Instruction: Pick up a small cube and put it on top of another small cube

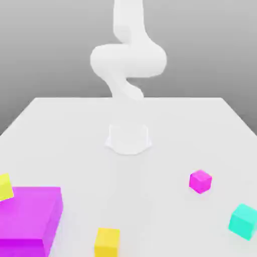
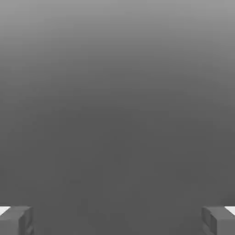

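- Exterior view: teal cube [image 1: 244, 221] is seen on the table [image 1: 165, 125], near the magenta cube [image 1: 200, 181]; nothing is stacked yet, so picking and placing are judged left.
- Hand view: gripper [image 2: 117, 219] is seen spread wide, nothing held.

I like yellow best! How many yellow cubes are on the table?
2. One yellow cube sits near the front edge, in the middle. The other yellow cube is at the exterior view's left edge, touching the big magenta block and partly cut off. More could lie outside the picture.
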`<action>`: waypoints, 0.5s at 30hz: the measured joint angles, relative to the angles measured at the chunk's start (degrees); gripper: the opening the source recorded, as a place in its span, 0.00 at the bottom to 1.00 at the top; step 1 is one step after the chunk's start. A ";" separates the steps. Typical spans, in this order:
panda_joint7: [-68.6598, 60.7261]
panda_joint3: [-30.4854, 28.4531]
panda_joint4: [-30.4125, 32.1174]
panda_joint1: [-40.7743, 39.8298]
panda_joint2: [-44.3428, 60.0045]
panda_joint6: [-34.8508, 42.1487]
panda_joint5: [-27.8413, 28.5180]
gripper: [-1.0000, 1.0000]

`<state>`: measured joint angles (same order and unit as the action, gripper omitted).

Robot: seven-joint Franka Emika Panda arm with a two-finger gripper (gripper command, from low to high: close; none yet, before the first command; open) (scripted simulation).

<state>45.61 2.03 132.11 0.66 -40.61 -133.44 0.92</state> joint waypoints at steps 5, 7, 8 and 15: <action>-0.30 4.18 0.67 1.47 10.70 -3.42 2.10 0.50; -0.38 5.81 0.92 2.06 14.85 -4.72 2.97 0.50; -0.39 6.62 1.06 2.36 16.92 -5.39 3.45 0.50; -0.15 11.59 1.96 5.19 31.49 -10.00 7.20 0.50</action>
<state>45.46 13.62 134.06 5.85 -9.13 -143.44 8.12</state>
